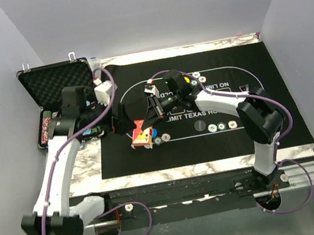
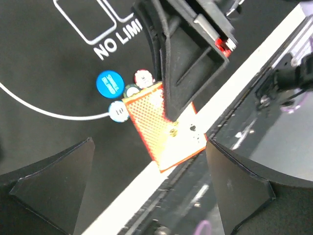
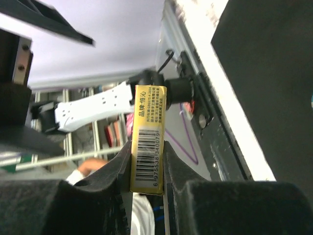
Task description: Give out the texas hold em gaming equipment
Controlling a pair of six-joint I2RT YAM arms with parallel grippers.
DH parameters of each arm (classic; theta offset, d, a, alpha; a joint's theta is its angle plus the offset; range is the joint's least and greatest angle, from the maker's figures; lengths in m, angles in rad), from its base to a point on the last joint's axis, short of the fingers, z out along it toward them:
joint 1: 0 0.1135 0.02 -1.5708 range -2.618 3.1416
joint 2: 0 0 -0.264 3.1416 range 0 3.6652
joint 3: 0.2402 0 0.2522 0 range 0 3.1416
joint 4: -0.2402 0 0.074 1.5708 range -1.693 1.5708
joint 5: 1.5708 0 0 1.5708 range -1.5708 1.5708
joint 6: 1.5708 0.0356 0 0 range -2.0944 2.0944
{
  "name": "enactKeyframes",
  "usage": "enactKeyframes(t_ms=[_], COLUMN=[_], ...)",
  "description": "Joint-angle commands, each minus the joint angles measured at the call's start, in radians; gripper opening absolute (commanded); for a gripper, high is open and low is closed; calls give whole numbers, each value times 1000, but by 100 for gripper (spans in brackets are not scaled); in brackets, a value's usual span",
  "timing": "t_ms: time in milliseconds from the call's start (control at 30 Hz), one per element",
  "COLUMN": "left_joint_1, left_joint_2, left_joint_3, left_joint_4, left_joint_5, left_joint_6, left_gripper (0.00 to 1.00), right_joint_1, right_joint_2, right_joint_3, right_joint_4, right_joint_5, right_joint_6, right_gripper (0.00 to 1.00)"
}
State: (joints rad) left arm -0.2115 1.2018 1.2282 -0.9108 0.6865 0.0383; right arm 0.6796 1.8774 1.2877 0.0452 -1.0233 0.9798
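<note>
Card box [image 2: 164, 129] pinched edgewise between right gripper [image 3: 146, 161] jaws; left gripper [image 2: 146, 191] spread wide, empty. Keep grip square; avoid poker chips [image 2: 119, 111] at box's 10 o'clock.

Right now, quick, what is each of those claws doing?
Left gripper: open, holding nothing.
Right gripper: closed on the card box.

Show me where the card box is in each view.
Top: card box left of centre, beside the blue disc.
Left wrist: centre, right of that disc.
Right wrist: centre, barcode edge showing, clamped in the right pincer.
Shared landmark: the mat's near edge against the white table.
</note>
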Motion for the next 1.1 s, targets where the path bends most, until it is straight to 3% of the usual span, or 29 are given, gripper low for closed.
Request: enactKeyframes(t_ms=[0, 133, 267, 333, 567, 700, 1067], left_joint_1=[87, 116, 116, 116, 113, 108, 61], left_joint_2=[-164, -121, 35, 91, 200, 230, 314], left_joint_3=[-105, -59, -4, -24, -76, -98, -97], left_joint_4=[35, -111, -321, -329, -334, -333, -333], left_joint_5=[143, 222, 472, 545, 772, 780, 849], left_joint_6=[380, 497, 524, 467, 364, 358, 330], left_gripper=[98, 98, 81, 75, 73, 70, 47], right_joint_1=[0, -5, -5, -5, -6, -5, -4], right_joint_2=[-46, -67, -86, -93, -68, -63, -51], right_joint_3=[-22, -15, 0, -1, 32, 42, 49], right_joint_4=[148, 53, -93, -97, -116, -110, -54], right_joint_5=[-284, -343, -361, -353, -331, -318, -316], right_joint_6=[-14, -98, -214, -217, -213, -200, -154], right_gripper=[1, 1, 1, 1, 1, 1, 1])
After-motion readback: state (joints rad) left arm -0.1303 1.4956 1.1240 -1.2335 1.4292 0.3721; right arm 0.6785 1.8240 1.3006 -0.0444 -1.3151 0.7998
